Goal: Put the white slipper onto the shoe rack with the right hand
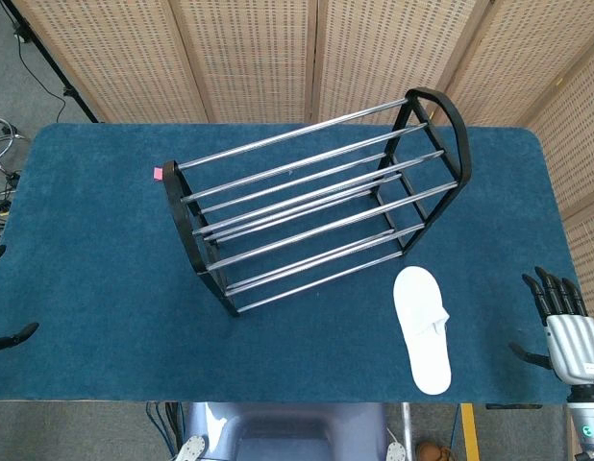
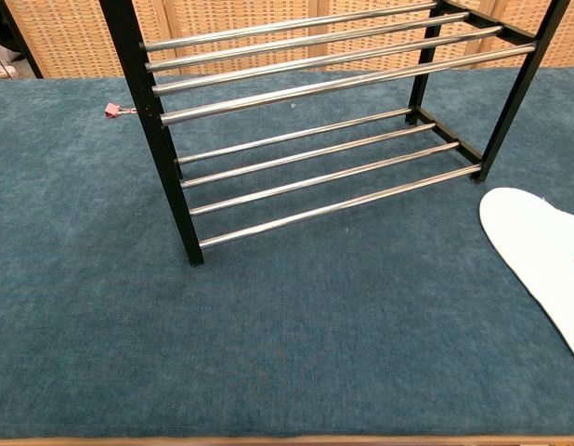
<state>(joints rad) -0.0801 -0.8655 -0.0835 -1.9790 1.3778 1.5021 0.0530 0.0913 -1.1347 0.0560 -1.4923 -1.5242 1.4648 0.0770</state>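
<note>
Rack (image 1: pixel 316 206) mid-table (image 1: pixel 95 240); slipper (image 1: pixel 423 327) front-right of rack; right hand (image 1: pixel 564 322) far right.

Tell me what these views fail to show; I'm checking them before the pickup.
- Slipper: chest view's right edge cuts off its heel end.
- Left hand: head view's left edge hides all but dark fingertips; absent from chest view.
- Right hand: absent from chest view.
- Shoe rack: chest view crops its top.

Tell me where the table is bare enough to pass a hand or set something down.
Bare blue cloth lies left of the shoe rack, out to the table edge, and along the near edge in front of it. A narrower strip runs between the white slipper and the right hand. It is tight where the slipper's toe nears the rack's right foot.
</note>
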